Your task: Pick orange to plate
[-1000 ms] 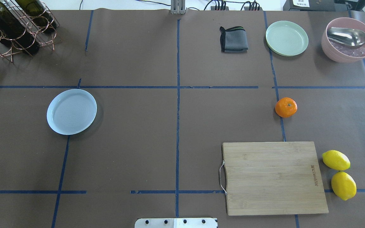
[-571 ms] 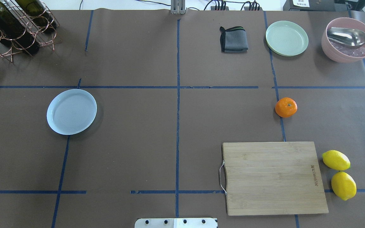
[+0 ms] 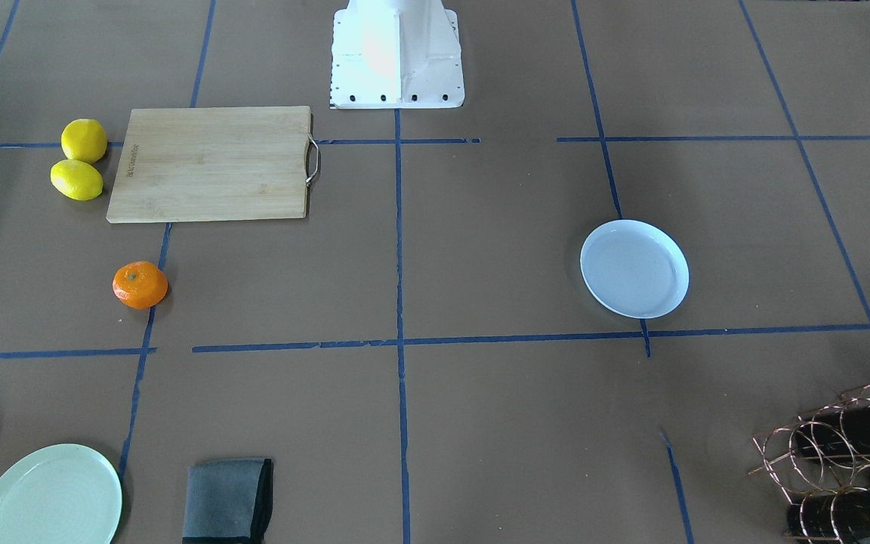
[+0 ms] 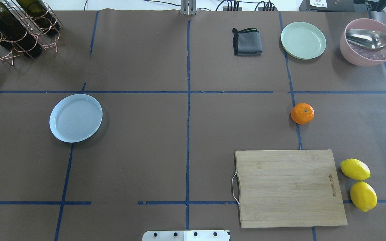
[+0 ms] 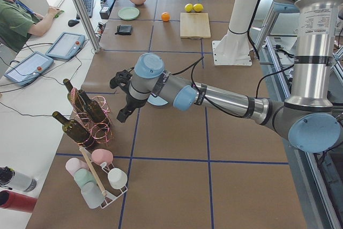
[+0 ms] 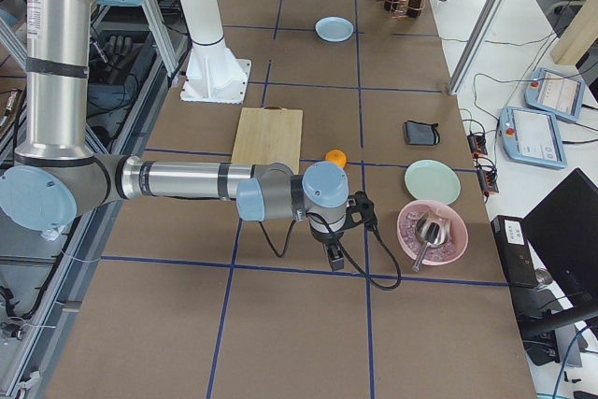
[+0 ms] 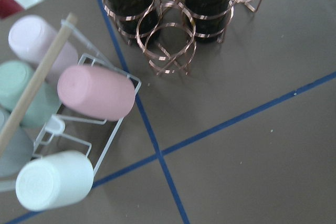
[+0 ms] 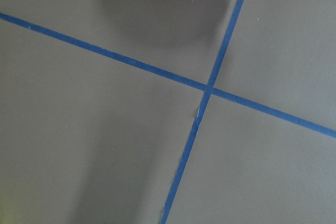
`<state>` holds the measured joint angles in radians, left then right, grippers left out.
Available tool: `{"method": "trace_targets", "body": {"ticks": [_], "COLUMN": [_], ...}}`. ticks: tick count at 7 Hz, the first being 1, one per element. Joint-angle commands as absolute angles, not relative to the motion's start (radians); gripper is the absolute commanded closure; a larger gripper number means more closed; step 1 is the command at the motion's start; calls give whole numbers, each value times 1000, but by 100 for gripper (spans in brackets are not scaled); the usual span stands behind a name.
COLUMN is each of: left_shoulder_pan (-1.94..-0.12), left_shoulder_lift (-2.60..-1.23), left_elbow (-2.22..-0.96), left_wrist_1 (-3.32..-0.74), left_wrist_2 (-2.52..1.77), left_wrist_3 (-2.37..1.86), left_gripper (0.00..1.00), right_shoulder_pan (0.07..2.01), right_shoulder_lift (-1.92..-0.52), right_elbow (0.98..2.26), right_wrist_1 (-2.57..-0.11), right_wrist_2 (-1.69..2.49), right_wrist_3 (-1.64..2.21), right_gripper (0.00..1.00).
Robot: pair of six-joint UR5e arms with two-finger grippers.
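— Where is the orange (image 4: pixel 302 113) sitting?
— On the bench (image 4: pixel 139 157), in the robot's right half, touching a blue tape line (image 4: pixel 295 100), dimple up. Nothing holds it.
— Which arm is closer?
— The right arm (image 6: pixel 187 179), I'd say. Seen from the right end, its jaws hang over the bench near the pink bowl (image 4: pixel 368 42), out at the robot's right end. The orange lies inboard of them, toward the robot's left. The left arm (image 5: pixel 214 97) is away at the other end, its jaws next to the wine rack (image 5: pixel 91 113).
— Jaws apart or together?
— I cannot tell for either. Only the side views show them, and the wrist cameras catch no fingers.
— Any axis to line up with?
— Hardly. It's round and a bit flattened, so a grasp from above should suit at any turn of the wrist.
— What's around it?
— The cutting board (image 4: pixel 290 187) is near on the robot's side, not touching. Two lemons (image 4: pixel 355 169) lie just past the board's right edge. The green plate (image 4: pixel 303 40) and the folded cloth (image 4: pixel 247 42) are on the far side, well apart. None of them crowds the fruit.
— And the plate (image 4: pixel 75 117)?
— Bare, in the left half, well apart from the orange and across the centre tape. I see nothing standing on the straight line between them, but the carry looks long and ends toward the left arm's end of the bench
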<state>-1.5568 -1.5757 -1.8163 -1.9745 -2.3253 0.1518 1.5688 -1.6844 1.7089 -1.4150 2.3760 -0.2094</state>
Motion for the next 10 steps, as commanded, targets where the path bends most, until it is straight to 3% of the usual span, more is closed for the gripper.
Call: {"method": "trace_targets", "body": {"ticks": [1, 5, 10], "left_shoulder_pan": [-1519, -1236, -755], "left_shoulder_lift": [-1568, -1531, -1526], "left_elbow": [-1781, -1773, -1689], "left_wrist_1": [-2213, -2353, -2530], "left_wrist_2": [-2326, -2220, -1705], "left_wrist_3": [117, -416, -1087], "left_gripper": [0, 0, 3], "right_shoulder_pan": [1568, 1568, 1568], "right_shoulder_lift": [-1689, -1692, -1701], "right_elbow": [1712, 1707, 1704], "right_wrist_1": [-1374, -1374, -1376], "right_wrist_2": [2378, 2378, 2378], "right_wrist_3": [-202, -199, -199], "right_gripper": [0, 0, 0]}}
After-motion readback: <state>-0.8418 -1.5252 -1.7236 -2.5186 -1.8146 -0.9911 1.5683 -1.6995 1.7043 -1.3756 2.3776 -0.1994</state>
